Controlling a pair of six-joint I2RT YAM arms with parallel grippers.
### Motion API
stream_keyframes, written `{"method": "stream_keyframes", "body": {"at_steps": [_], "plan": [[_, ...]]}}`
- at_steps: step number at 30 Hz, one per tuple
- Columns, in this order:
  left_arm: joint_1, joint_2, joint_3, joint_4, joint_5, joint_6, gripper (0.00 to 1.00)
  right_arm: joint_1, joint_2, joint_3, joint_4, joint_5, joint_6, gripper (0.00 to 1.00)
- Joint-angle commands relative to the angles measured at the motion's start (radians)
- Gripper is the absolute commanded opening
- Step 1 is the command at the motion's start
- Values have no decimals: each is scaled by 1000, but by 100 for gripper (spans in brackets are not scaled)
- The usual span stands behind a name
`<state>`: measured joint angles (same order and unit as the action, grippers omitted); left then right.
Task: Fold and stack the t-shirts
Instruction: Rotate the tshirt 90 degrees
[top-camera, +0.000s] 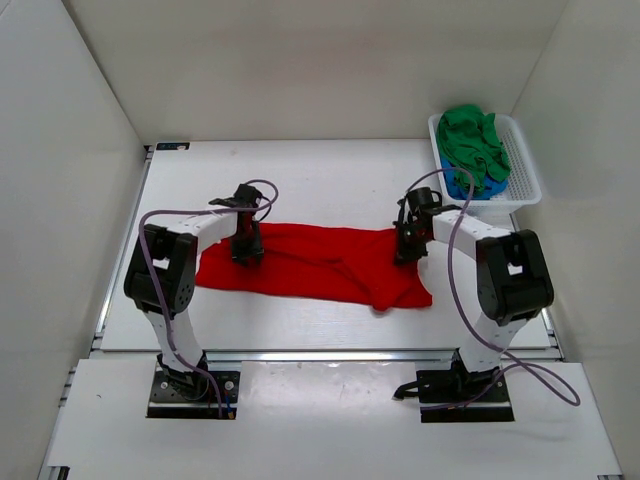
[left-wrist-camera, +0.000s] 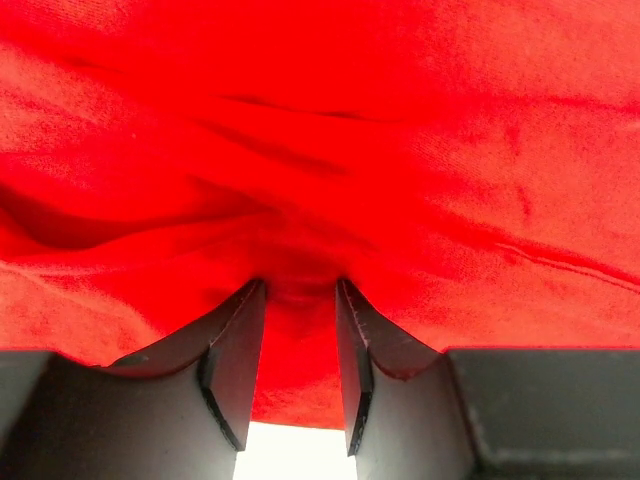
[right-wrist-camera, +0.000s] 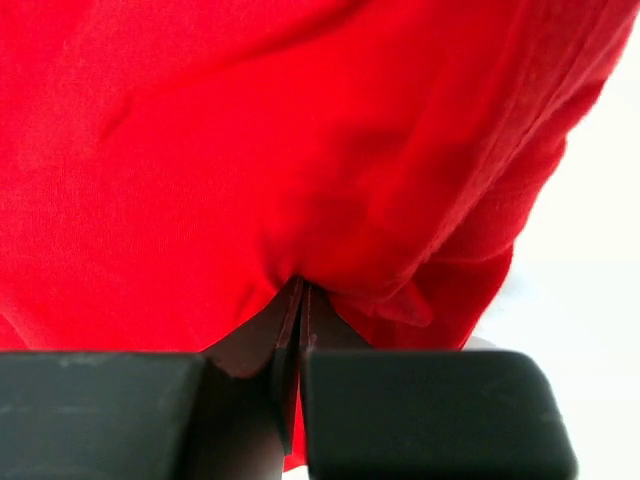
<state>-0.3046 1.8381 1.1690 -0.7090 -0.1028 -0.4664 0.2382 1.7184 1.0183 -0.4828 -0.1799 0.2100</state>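
Cloth at centre: we see the red t-shirt (top-camera: 320, 265) spread flat, bunched at its 3 o'clock end. The left gripper (top-camera: 247, 252) is at the cloth with jaws part open. The right gripper (top-camera: 407, 250) is pressed tight on cloth. We judge a left pinch, if loose, may slip and skew the fold. The green t-shirt (top-camera: 472, 135) sits in the basket (top-camera: 525, 170) at 1 o'clock.

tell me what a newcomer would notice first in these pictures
The bright red t-shirt lies in a long band across the middle of the table, the left fingers part open over it toward its left end and the right fingers near its right. At the far right corner sits a white basket with a green t-shirt heaped over a blue t-shirt.
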Motion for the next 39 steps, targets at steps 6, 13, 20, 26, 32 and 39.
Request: {"method": "stream_keyframes", "body": {"at_steps": [6,13,20,26,32,39], "plan": [[1,41,-13,10,6,38,45,41,210,201,-97,80,-35,0],[-117,-23,-89,-35,0,20,44,32,400,541,-215,76,-73,0],[-209,-172,-310,25,81,-81,42,59,792,1228,-485,73,-119,0],[-310,-249,-278,48,224,-135,37,43,864,1519,-579,69,-97,0],[-288,-408,-151,65,347,-123,40,59,638,1453,-571,105,-107,0],[-127,-484,-108,80,374,-72,40,162,168,846,-284,58,-40,0]]}}
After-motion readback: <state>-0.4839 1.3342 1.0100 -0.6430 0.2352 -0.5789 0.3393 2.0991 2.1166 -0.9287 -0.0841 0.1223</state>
